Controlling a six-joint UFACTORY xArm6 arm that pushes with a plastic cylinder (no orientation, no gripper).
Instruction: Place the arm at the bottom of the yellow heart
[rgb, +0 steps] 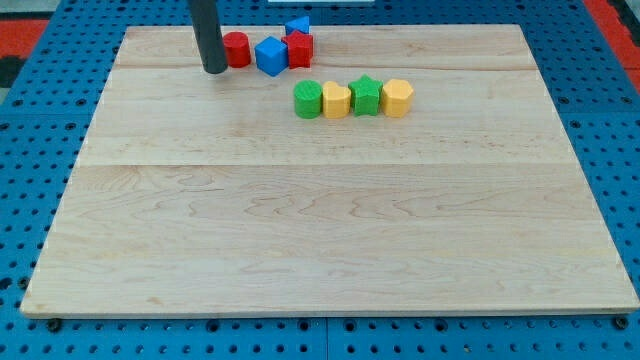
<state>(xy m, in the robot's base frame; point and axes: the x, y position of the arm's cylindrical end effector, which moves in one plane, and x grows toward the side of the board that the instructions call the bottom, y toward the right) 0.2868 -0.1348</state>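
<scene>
My tip (214, 70) rests on the board near the view's top left, just left of a red cylinder (236, 49). The rod rises out of the view's top. A row of blocks lies to the right and below: a green cylinder (307, 99), a yellow block (336, 100) that looks like the heart, a green star (366, 95) and a yellow hexagon-like block (398, 97). The tip is well to the left of and above the yellow heart, not touching it.
A blue cube (270, 55), a red block (299, 48) and a small blue block (298, 24) cluster by the top edge, right of the red cylinder. The wooden board (320, 230) lies on a blue pegboard surface (30, 200).
</scene>
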